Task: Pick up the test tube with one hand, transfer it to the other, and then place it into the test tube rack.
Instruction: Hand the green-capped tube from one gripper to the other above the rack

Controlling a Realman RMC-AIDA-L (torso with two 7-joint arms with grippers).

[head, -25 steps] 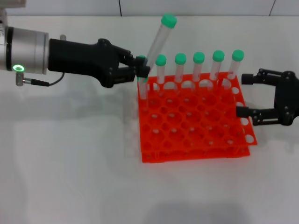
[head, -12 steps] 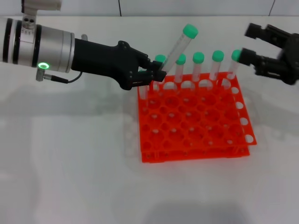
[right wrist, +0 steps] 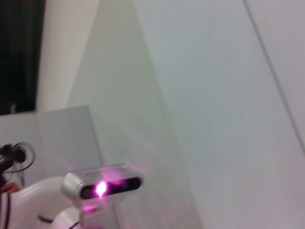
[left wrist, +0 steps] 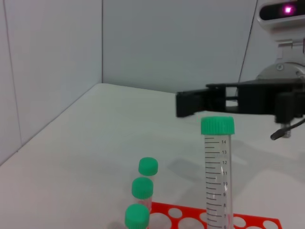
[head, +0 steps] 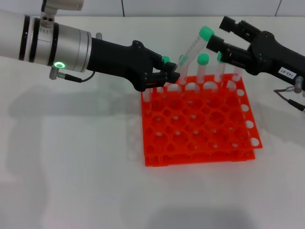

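The right tool (head: pixel 220 38) has come up close to the tube's cap, fingers spread. The left tool (head: pixel 172 76) pinches the tube (head: pixel 191 53) low, tilted above the rack's (head: pixel 200 125) back row. The surface (head: pixel 71 157) is white, with pale walls behind.

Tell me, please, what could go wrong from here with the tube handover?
The left gripper holds the test tube low and tilted, so the right gripper, open near its cap, could close off-centre and drop it. The handover is above the test tube rack, so either arm might knock the standing tubes.
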